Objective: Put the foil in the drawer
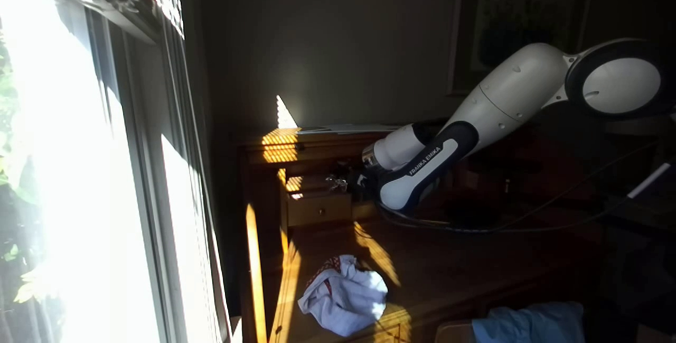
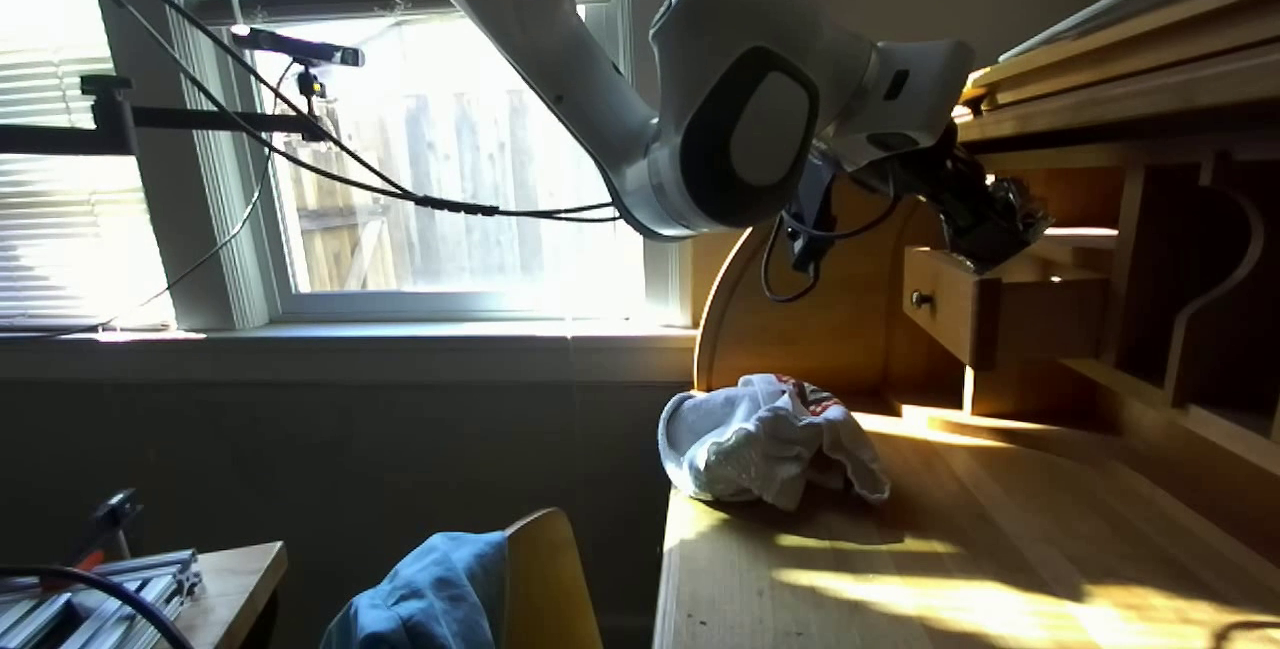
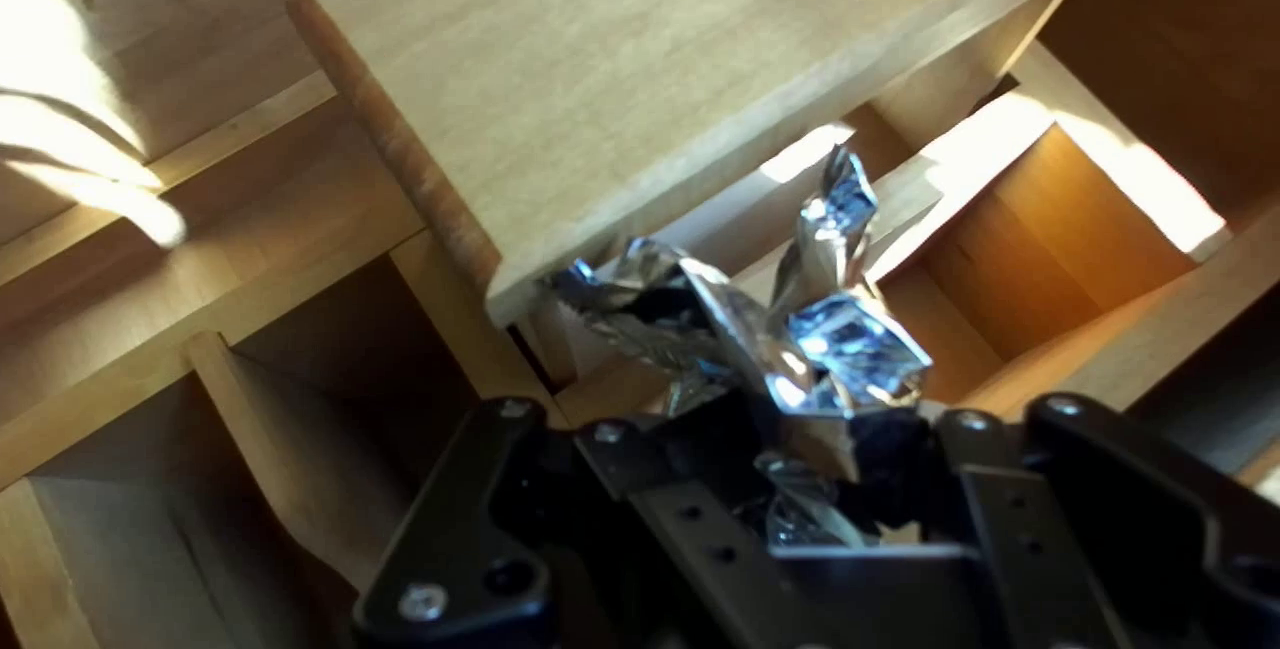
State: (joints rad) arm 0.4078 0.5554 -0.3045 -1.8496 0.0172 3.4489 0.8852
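The foil is a crumpled, shiny silver piece (image 3: 850, 344) in the wrist view. My gripper (image 3: 770, 439) is shut on it, with foil sticking out past the fingertips. The small wooden drawer (image 3: 640, 119) is pulled out of the desk hutch; its front panel shows in the wrist view, with part of its inside behind the foil. In both exterior views the foil (image 1: 336, 183) (image 2: 1022, 204) and gripper (image 2: 985, 229) are above the open drawer (image 1: 319, 212) (image 2: 945, 304), close to its top edge. Whether they touch the drawer cannot be told.
A white cloth with a red pattern (image 1: 346, 295) (image 2: 770, 444) lies on the wooden desk (image 2: 960, 529) below the drawer. Open cubbyholes (image 3: 330, 379) with dividers adjoin the drawer. The hutch's top shelf (image 2: 1120, 99) is close above the gripper. A window stands beside the desk.
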